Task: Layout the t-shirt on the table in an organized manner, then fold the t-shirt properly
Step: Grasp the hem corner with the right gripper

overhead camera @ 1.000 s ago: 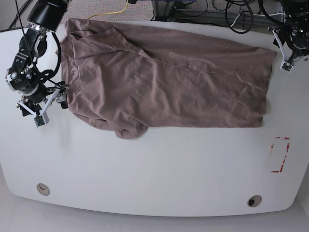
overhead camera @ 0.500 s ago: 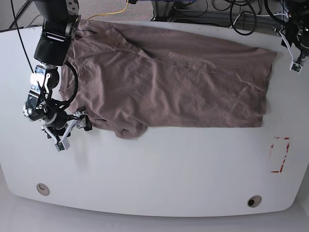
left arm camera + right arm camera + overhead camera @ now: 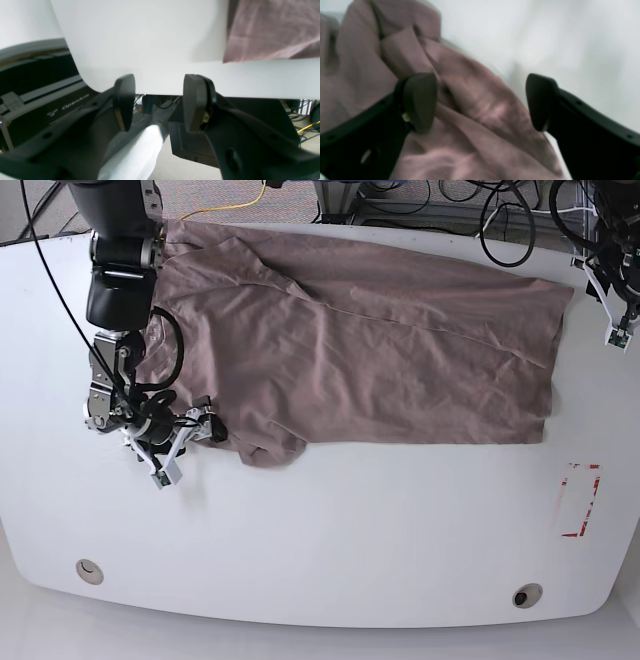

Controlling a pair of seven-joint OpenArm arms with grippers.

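- Looking across the table [image 3: 330,550], I have wide bare white room over the whole lower half of the base view, out to the red mark [image 3: 580,500] at lower right and the two round holes [image 3: 90,570] near the bottom edge.
- The t-shirt [image 3: 370,350] lies spread over the upper half, its top edge close to the far rim and its right hem ending just short of the right rim.
- My right gripper [image 3: 185,445] sits at centre left, at the shirt's lower-left sleeve; in its wrist view the fingers [image 3: 420,100] are spread wide with wrinkled cloth [image 3: 470,120] lying between them, not pinched.
- My left gripper [image 3: 615,315] hangs at the upper right, past the shirt's corner; its fingers [image 3: 125,100] are parted, empty, over the table's rim.
- Since a second ago, my right gripper has moved right from the bare table beside the shirt's left edge to the sleeve, and my left has dropped slightly.
- Count: one shirt, two grippers, two holes, one red mark.
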